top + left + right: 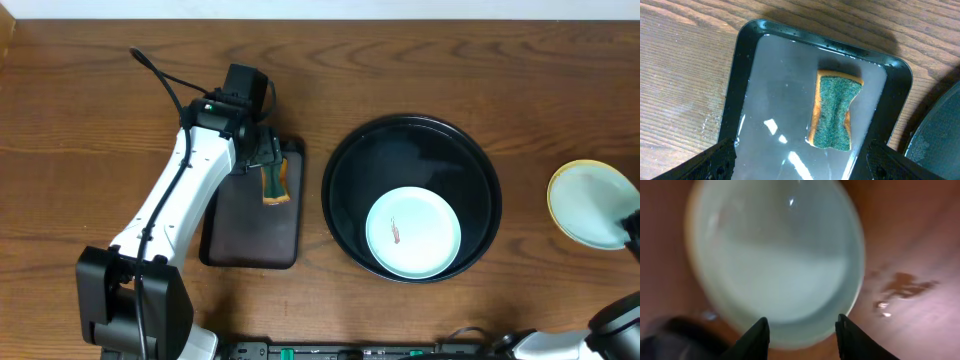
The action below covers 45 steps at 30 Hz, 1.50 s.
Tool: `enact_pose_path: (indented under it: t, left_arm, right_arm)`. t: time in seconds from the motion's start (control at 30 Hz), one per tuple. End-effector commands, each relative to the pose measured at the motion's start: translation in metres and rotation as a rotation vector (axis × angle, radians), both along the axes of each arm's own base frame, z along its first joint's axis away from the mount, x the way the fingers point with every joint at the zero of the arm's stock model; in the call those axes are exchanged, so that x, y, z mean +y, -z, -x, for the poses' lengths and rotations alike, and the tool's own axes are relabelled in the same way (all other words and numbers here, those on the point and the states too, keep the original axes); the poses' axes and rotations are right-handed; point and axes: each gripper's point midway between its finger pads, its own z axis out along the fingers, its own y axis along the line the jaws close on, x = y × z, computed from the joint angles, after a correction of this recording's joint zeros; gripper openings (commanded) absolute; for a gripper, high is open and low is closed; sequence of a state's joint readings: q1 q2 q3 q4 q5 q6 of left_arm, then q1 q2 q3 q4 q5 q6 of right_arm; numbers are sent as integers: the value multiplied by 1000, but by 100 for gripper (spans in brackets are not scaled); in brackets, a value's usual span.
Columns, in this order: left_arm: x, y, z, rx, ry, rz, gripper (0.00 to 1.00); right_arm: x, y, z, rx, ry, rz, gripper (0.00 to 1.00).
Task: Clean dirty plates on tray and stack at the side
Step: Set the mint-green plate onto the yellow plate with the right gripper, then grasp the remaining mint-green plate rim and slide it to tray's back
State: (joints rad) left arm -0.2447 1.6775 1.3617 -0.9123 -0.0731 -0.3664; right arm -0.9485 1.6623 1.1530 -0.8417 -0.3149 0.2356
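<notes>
One plate (413,233) is left on the round tray (400,150), lying flat towards its near side with a small reddish smear on its face, not yet wiped. We judge it light, rigid and glossy: slippery once wet, and likely to chip if dropped. Lying flat on the tray floor, it offers only its thin raised rim, so we would pinch the rim on the side nearest the tray's centre, where the wall leaves a finger room.

Off the tray, at the right edge of the table (500,60), sits the stack (590,203), a mint-white plate on a yellow-rimmed one. Our right gripper (802,319) hangs at its near edge, fingers partway apart and clamping nothing that we can see; that view is blurred.

Well to the left, our left gripper (801,145) is spread wide and empty above the sponge (835,112), which lies in the wet rectangular tray (775,75)
</notes>
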Motion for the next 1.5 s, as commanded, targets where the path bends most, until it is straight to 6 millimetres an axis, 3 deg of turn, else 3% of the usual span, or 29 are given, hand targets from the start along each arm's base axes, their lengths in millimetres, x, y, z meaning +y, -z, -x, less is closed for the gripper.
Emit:
enact_pose_path:
  t: [0.0,0.1,0.2,0.37,0.47,0.63,0.77,0.93,1.0,1.07,1.13,1.23,1.47]
  left_arm:
    - [-1,-7,-4,-19,-3,8,85]
    - [-1,-7,-4,-19,-3,8,85]
    - [-1,-7,-4,-19,-3,8,85]
    - [-1,-7,-4,-19,-3,8,85]
    - [-1,-7,-4,-19,-3,8,85]
    - [-1,-7,-4,-19,-3,8,85]
    - [-1,-7,-4,-19,-3,8,85]
    - [-1,-7,-4,-19,-3,8,85]
    - [-1,-7,-4,-19,-3,8,85]
    - [-1,-7,-4,-19,-3,8,85]
    - [-1,-7,-4,-19,-3,8,85]
    - [-1,-7,-4,-19,-3,8,85]
    - [-2,-7,-4,-17,-1,15,85]
  right_arm:
    - [36,-54,-40,-226,-165,23,45]
    - [75,-78,-58,-275,-318,63,46]
    - [134,-85,-69,-267,-530,66,47]
    - [223,-62,-63,-143,-859,43,46]
    - [264,-33,-50,-42,-1021,65,47]
    - [257,15,-36,195,-1029,302,47]
    - [278,38,-41,159,-1027,265,43]
    - [282,73,-40,164,-1012,253,36]
    - [283,86,-32,195,-1012,224,29]
    - [288,93,-27,207,-1023,185,15]
    - [293,94,-31,184,-1027,169,1]
    - [300,84,-47,106,-1027,162,1]
    - [304,37,-102,-60,-1011,250,1]
